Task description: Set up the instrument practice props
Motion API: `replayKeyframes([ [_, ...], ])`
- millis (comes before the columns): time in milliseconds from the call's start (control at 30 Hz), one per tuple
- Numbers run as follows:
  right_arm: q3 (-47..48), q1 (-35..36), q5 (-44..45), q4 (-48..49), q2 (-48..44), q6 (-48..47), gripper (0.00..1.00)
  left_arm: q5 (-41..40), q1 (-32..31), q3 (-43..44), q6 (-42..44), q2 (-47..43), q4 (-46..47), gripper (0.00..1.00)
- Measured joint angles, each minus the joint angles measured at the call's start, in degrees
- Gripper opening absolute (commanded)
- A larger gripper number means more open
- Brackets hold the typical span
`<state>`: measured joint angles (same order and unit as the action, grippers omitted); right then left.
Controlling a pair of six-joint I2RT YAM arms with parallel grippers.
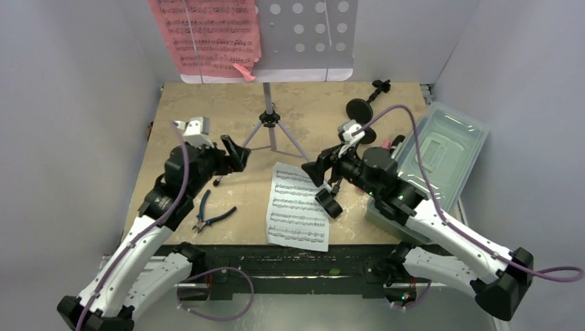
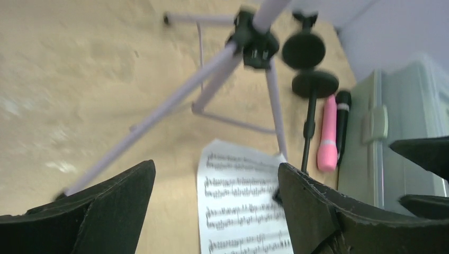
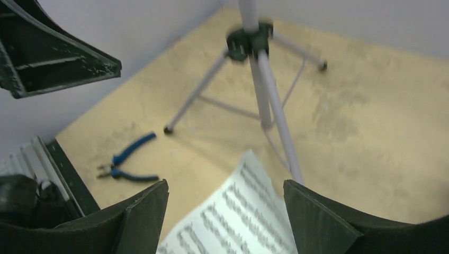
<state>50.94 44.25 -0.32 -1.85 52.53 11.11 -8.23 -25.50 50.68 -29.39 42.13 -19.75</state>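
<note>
Right now both claws are empty. The left claw [image 1: 238,153] hangs with its jaws spread wide just left of the tripod, and the right claw [image 1: 322,186] hangs equally wide over the top edge of the white sheet-music page [image 1: 293,221], which lies flat on the tan counter [image 1: 207,110] in front of the stand.

The lavender perforated music desk [image 1: 310,34] stands upright on its slim tripod legs [image 1: 272,134] at the back centre, with the pink sheet-music page [image 1: 210,34] on its left half and the right half bare. The pink microphone [image 2: 328,132] and the black microphone [image 2: 343,119] lie side by side against the clear plastic tub [image 1: 441,145]. The black round-based poles [image 2: 312,84] lie near them.

Judging from this, the pink microphone is the likely next thing to lift. Its round body gives the fingers no flat side, so a pinch may only slide it or roll it. Both arms also sit close to the thin legs. A sideways knock there could tip the stand and spill the pink page. The purple cable [image 1: 407,114] on the right arm arches over the poles and might snag one. The blue-handled pliers [image 1: 210,214] lie apart, at the left front.
</note>
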Motion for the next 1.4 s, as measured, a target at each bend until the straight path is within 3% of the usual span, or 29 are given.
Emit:
replayKeyframes([
  [167, -9.49, 0.00, -0.70, 0.57, 5.88, 6.47, 0.79, 10.56, 0.00, -10.84, -7.98, 6.19, 3.58, 0.90],
  [400, -10.38, 0.00, -3.54, 1.09, 15.80, 10.80, 0.76, 19.26, -2.10, -21.73, -16.63, 16.48, 11.19, 0.91],
  [667, -13.68, -0.02, -3.54, 3.23, 17.94, 13.90, 0.74, 14.67, -6.86, -24.41, -16.17, 23.23, 18.14, 0.93],
  [833, -15.61, -0.02, -3.43, 3.76, 18.51, 15.19, 0.74, 8.96, -7.87, -28.20, -14.43, 25.79, 33.68, 0.98],
  [967, -15.82, -0.02, -3.41, 3.69, 17.75, 15.58, 0.74, 5.25, -7.98, -29.00, -13.44, 33.16, 45.16, 1.00],
  [1167, -16.70, -0.02, -3.19, 3.87, 13.27, 15.89, 0.74, 4.55, -7.98, -29.03, -11.56, 41.94, 60.35, 1.00],
  [1400, -17.31, -0.02, -3.69, 4.13, 12.28, 15.89, 0.74, 7.87, -7.96, -28.72, -9.55, 53.35, 74.20, 0.88],
])
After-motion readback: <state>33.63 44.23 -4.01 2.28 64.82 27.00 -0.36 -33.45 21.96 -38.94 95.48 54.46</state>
